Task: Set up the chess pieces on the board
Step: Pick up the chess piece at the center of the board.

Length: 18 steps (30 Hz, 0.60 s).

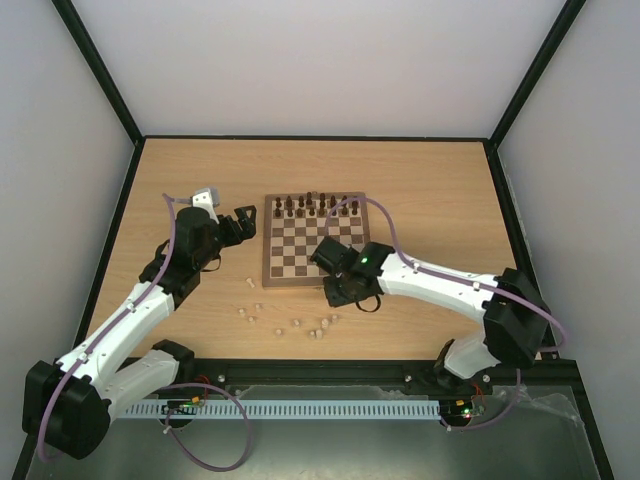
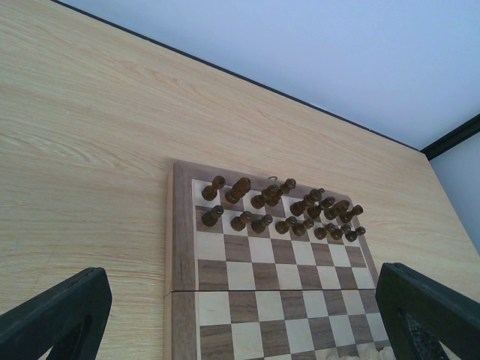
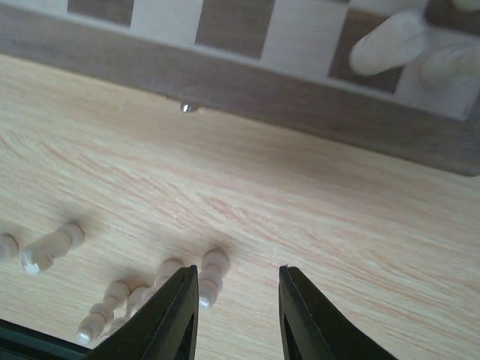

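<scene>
From above, we see the board [image 1: 290,255] lying mid-counter [image 1: 430,190], with the dark pieces [image 1: 310,207] standing in two rows along its far edge. The pale pieces [image 1: 297,323] are scattered on the counter off the board's near edge. The left fingers [image 1: 245,222] hover just beside the board's left edge. The right arm [image 1: 440,282] reaches in to the board's near edge.

In the left wrist view, the left fingers [image 2: 60,315] stand spread wide apart and hold nothing. Between them we look along the board onto the two dark rows.

In the right wrist view, the right fingers [image 3: 169,315] are parted a little, with only bare counter in the gap. They hang over the counter near the board's border. One pale piece stands right by the finger on the view's left side; we cannot tell whether it touches. More pale ones stand upright further left, and a few stand on the board's squares at upper right.
</scene>
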Tool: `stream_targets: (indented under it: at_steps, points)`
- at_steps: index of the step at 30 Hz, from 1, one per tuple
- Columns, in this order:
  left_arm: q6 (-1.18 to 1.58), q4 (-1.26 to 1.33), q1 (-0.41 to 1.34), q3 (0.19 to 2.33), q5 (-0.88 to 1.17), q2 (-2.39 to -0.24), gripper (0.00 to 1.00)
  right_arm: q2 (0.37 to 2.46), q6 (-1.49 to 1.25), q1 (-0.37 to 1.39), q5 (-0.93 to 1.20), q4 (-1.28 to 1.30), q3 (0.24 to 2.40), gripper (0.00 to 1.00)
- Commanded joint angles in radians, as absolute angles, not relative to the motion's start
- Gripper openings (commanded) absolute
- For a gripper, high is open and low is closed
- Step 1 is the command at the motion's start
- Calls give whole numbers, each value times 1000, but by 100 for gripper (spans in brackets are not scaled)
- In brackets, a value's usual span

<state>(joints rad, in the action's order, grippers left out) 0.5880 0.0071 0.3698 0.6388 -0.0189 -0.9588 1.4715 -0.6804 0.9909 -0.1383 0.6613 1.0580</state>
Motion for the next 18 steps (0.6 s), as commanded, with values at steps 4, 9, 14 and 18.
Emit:
stream_targets:
  at_steps: [4, 9, 14, 18]
  points:
    - [589, 2, 365, 646, -22, -952, 100, 1552, -727, 1055, -110, 674, 1053, 31]
    - [589, 2, 365, 647, -21, -950, 100, 1582, -728, 1066, -100, 664, 1050, 31]
    - [588, 2, 365, 647, -19, -947, 100, 1600, -735, 1077, -96, 660, 1040, 31]
    - [589, 3, 365, 647, -20, -949, 100, 1616, -740, 1087, -92, 653, 1037, 31]
